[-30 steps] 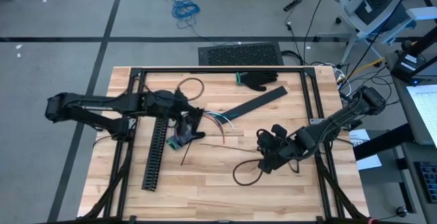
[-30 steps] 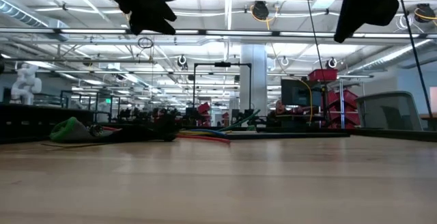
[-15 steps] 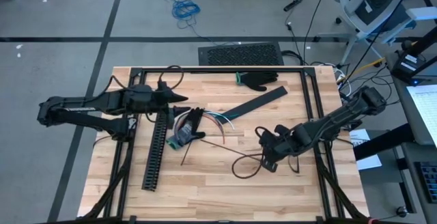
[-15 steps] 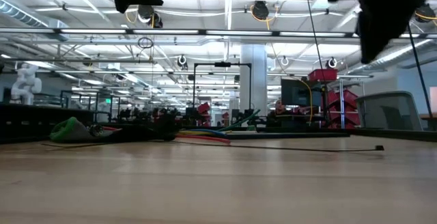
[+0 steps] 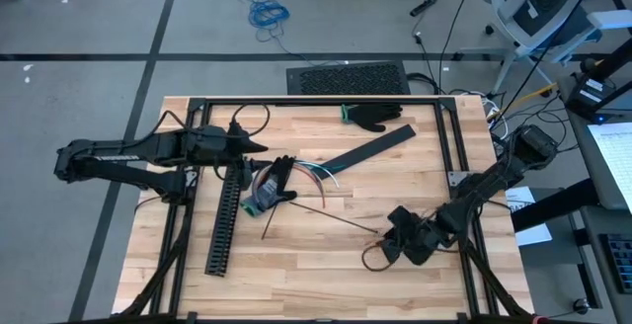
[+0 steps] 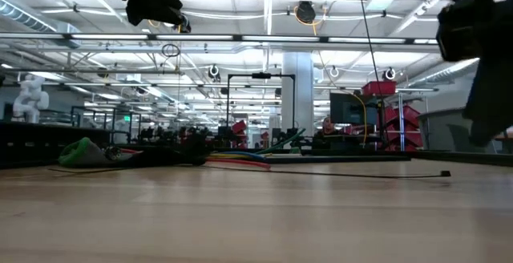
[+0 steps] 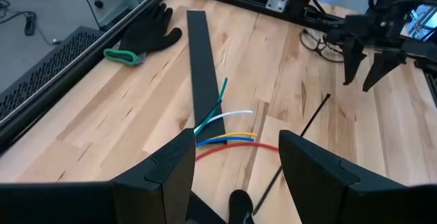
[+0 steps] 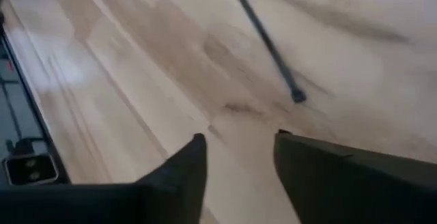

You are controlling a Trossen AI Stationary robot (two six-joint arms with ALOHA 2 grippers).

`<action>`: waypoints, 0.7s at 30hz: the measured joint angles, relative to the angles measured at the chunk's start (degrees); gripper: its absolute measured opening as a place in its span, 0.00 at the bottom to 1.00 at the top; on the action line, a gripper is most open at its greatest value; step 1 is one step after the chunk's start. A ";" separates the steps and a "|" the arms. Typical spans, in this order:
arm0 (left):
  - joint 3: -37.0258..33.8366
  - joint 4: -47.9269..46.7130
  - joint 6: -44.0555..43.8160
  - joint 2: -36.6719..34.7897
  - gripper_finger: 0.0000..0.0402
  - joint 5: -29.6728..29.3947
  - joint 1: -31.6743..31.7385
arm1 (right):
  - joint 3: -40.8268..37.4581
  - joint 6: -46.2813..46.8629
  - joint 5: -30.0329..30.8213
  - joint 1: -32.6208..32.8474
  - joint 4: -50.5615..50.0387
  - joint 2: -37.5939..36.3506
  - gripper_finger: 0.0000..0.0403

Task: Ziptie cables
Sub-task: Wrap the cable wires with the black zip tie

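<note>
Both grippers are seen with fingers apart: the right gripper (image 5: 403, 245), clamped a second ago, has released the zip tie (image 5: 334, 216) beside the cables (image 5: 314, 173), while the left gripper (image 5: 255, 144) holds nothing, so re-grasping is likely needed.

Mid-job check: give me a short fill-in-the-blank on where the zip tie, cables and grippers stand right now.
1. The fingers of the right gripper stand ____, with nothing between them.
2. The black zip tie lies flat on the ____.
3. The cables fan out beside the flat black strip, and their colours are green, white, blue, yellow and ____.
4. The left gripper is open and holds ____.

Missing words: open; table; red; nothing
</note>
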 joint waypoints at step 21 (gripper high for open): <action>0.00 0.02 -0.50 0.00 0.51 -2.85 0.01 | 0.06 -18.43 11.37 -0.04 -1.78 13.16 0.56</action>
